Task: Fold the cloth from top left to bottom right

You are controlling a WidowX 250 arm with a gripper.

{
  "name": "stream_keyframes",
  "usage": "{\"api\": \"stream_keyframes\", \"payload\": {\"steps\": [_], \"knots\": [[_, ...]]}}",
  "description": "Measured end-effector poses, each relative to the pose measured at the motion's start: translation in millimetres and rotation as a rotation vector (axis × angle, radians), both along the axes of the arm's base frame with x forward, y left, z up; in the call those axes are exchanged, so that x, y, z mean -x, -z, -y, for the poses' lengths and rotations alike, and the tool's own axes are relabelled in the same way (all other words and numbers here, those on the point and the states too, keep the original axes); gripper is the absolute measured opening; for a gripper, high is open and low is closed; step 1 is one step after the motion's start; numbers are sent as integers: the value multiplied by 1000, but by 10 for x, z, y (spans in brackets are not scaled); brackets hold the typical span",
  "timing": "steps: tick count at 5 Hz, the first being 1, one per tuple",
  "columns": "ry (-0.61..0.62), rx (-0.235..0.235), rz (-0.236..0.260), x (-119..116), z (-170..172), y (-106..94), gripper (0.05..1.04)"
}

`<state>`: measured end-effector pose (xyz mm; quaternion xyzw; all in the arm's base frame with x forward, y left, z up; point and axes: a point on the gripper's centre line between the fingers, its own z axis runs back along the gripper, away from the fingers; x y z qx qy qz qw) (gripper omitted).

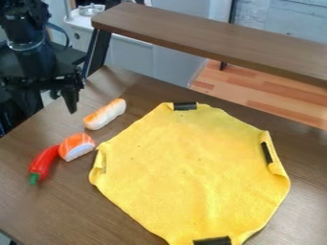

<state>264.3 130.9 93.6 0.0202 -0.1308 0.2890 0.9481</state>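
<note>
At the upper left my gripper [49, 103] hangs over the table's left edge, open and with nothing between its fingers, well to the left of the cloth. A yellow cloth [188, 172] lies spread out on the table, roughly eight-sided. Small turned-in flaps show at its left and right corners. Black strips sit at its top, right and bottom corners. The bottom corner reaches the lower border of the camera view.
Left of the cloth, a long orange-and-white toy [104, 114], an orange-and-white sushi toy [76, 147] and a red pepper [43, 161] lie on the brown table [70, 206]. A raised wooden shelf [211, 40] crosses behind, on a dark leg.
</note>
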Motion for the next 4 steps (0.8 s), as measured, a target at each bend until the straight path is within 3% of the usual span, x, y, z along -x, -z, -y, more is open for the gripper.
{"api": "stream_keyframes", "payload": {"steps": [1,2,3,4], "knots": [[5,14,-24,6,9,81,1001],[179,22,-21,-236,115,127,1001],[354,70,59,-582,225,234,1001],[510,-9,148,-929,252,305,1001]]}}
